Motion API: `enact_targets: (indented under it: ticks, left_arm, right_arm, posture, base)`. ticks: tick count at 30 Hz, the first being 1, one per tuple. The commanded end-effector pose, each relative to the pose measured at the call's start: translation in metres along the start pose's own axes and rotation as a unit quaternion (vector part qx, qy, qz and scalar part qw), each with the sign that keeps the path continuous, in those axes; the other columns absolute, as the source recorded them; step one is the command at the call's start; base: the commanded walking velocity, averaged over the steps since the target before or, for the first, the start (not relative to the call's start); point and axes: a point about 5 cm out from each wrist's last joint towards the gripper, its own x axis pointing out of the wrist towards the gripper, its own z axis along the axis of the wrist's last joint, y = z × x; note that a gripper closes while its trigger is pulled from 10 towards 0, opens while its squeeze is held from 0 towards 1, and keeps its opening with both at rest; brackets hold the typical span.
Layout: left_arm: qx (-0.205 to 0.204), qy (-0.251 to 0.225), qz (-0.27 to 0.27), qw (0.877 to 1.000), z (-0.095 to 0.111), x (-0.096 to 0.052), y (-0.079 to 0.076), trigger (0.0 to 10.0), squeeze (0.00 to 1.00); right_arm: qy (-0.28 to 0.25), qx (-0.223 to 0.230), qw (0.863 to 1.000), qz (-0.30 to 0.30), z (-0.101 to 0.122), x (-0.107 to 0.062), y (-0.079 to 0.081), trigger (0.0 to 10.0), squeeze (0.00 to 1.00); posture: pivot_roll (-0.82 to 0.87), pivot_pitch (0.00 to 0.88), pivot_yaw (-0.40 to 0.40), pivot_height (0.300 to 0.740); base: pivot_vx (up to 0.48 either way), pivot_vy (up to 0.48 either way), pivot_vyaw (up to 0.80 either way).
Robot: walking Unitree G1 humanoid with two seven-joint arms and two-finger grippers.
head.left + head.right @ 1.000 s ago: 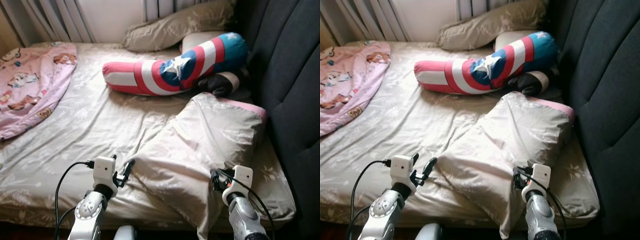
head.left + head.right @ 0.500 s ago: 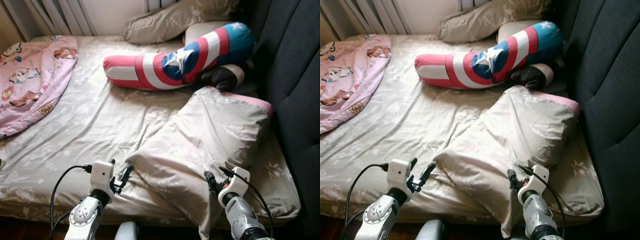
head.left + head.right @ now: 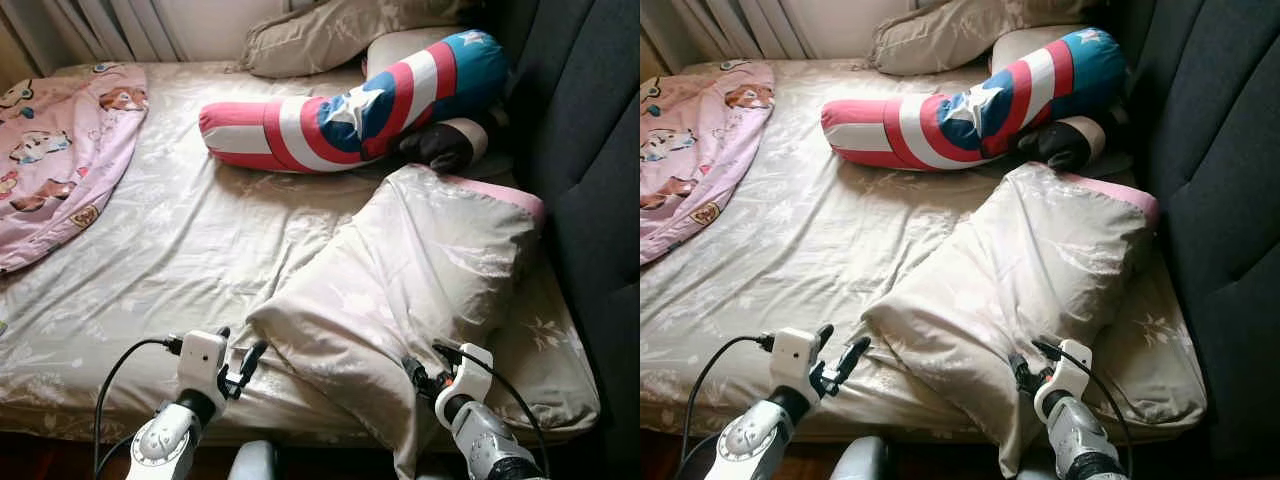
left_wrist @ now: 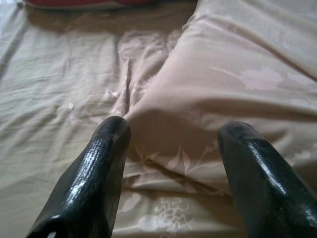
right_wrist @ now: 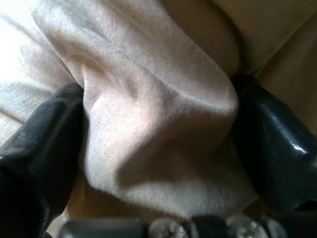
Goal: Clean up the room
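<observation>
1. The beige pillow (image 3: 420, 270) lies askew on the bed (image 3: 180, 250), its far end against the dark headboard (image 3: 590, 150) and its near corner drooping over the bed's front edge.
2. The right end effector (image 5: 158, 144) has a fold of the pillow's cover between its two fingers (image 5: 44, 134), which stand wide open around the cloth, probably to lift or straighten it.
3. The left end effector (image 4: 171, 148) hangs spread wide just short of the pillow's other near corner, touching nothing, likely lined up for a second grip.
4. Beyond the pillow lie a striped star bolster (image 3: 340, 110), a second pillow (image 3: 330, 35) and a pink blanket (image 3: 60, 150).
5. A dark object (image 3: 440, 148) between the pillow and the bolster cannot be identified; the blanket is cut off at the frame edge.
</observation>
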Motion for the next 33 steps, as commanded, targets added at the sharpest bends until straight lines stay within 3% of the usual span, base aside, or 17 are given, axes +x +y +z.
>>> enact_targets:
  ticks: [1, 8, 14, 15, 33]
  left_arm:
    - [0.009, 0.007, -0.009, 1.0, 0.0, -0.005, 0.001, 10.0, 0.0]
    - [0.023, 0.011, -0.01, 1.0, 0.006, -0.016, 0.004, 10.0, 0.0]
    - [0.024, 0.012, -0.01, 1.0, 0.009, -0.014, 0.005, 10.0, 0.0]
    - [0.025, 0.013, -0.011, 1.0, 0.01, -0.013, 0.004, 10.0, 0.0]
    - [0.018, 0.014, -0.009, 1.0, 0.012, -0.01, -0.002, 10.0, 0.0]
  right_arm:
    - [0.084, 0.033, 0.996, 0.007, -0.042, -0.006, 0.002, 10.0, 0.0]
    - [0.108, 0.046, 0.993, 0.025, -0.054, -0.005, 0.014, 10.0, 0.0]
    - [0.119, 0.046, 0.991, 0.035, -0.061, -0.005, 0.022, 9.6, 0.0]
    - [0.118, 0.047, 0.991, 0.032, -0.061, -0.005, 0.022, 0.0, 0.0]
    - [0.119, 0.04, 0.992, 0.023, -0.062, -0.005, 0.021, 0.0, 0.0]
  posture:
    - [0.14, 0.209, 0.077, 0.656]
    - [0.17, 0.242, 0.096, 0.656]
    - [0.18, 0.262, 0.099, 0.656]
    - [0.18, 0.269, 0.097, 0.656]
    - [0.18, 0.266, 0.083, 0.656]
  base:
    - [0.0, 0.0, 0.0]
    - [0.0, 0.0, 0.0]
    - [0.0, 0.0, 0.0]
    - [0.0, 0.0, 0.0]
    - [0.0, 0.0, 0.0]
